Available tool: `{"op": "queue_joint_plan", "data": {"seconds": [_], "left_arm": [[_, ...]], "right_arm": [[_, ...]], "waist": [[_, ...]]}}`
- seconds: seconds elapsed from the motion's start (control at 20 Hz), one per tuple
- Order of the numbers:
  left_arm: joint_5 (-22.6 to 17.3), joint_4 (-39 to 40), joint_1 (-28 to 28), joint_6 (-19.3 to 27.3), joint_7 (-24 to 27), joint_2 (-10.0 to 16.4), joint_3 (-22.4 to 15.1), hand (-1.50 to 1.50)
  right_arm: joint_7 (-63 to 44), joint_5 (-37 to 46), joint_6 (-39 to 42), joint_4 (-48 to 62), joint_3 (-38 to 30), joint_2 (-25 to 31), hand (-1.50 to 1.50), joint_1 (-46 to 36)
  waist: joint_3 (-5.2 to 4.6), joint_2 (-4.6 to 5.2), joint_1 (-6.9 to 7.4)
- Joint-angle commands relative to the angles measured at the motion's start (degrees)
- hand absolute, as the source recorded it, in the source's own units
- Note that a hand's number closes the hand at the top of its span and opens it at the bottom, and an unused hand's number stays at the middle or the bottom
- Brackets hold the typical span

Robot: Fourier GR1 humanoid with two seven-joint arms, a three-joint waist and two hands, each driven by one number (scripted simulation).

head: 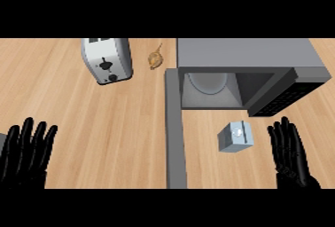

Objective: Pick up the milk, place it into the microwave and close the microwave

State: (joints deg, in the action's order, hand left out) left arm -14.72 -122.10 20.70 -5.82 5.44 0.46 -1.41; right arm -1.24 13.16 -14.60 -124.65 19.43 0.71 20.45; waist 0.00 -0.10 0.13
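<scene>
The milk (235, 137) is a small pale blue-grey carton standing on the wooden counter just in front of the microwave (248, 55). The grey microwave stands at the top right with its cavity showing, and its door (174, 128) swings out towards me as a long grey strip left of the carton. My right hand (291, 153) is open with fingers straight up, a short way right of the milk and not touching it. Far from the milk, my left hand (25, 153) rests open at the lower left edge.
A silver toaster (107, 60) stands at the top left. A small tan object (156, 58) lies between the toaster and the microwave. Bare wooden counter (111, 133) stretches between my left hand and the open door.
</scene>
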Motion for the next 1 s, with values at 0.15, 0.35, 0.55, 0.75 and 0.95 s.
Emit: {"op": "queue_joint_plan", "data": {"seconds": [0.15,0.35,0.55,0.75,0.95], "left_arm": [[0.7,-0.7,7.4,-1.2,5.0,-0.4,-4.3,-1.5],[-0.6,-1.1,10.8,-4.5,7.2,0.2,-0.9,-1.5],[-0.3,-1.8,11.8,-3.9,8.8,-0.4,-1.2,-1.5],[-0.7,1.3,7.0,-3.8,7.5,-0.1,-0.3,-1.5],[-2.1,-4.4,11.2,-4.4,5.4,0.7,-1.0,-1.5]], "right_arm": [[6.3,-4.1,-1.2,10.0,-1.3,-0.7,-1.5,-0.5],[12.6,-6.7,-3.6,16.9,-1.7,-0.7,-1.5,-2.2],[17.1,-7.8,-5.9,21.3,-4.1,-0.7,-1.5,-1.0],[21.3,-11.9,-8.4,30.4,-8.3,-0.7,-1.5,-6.3],[23.1,-13.0,-9.2,37.3,-11.6,-0.7,-1.5,-9.9]], "waist": [[0.01,0.01,0.18],[0.02,0.02,0.28],[0.02,0.01,0.16],[0.02,0.11,0.02],[0.03,0.11,0.23]]}}
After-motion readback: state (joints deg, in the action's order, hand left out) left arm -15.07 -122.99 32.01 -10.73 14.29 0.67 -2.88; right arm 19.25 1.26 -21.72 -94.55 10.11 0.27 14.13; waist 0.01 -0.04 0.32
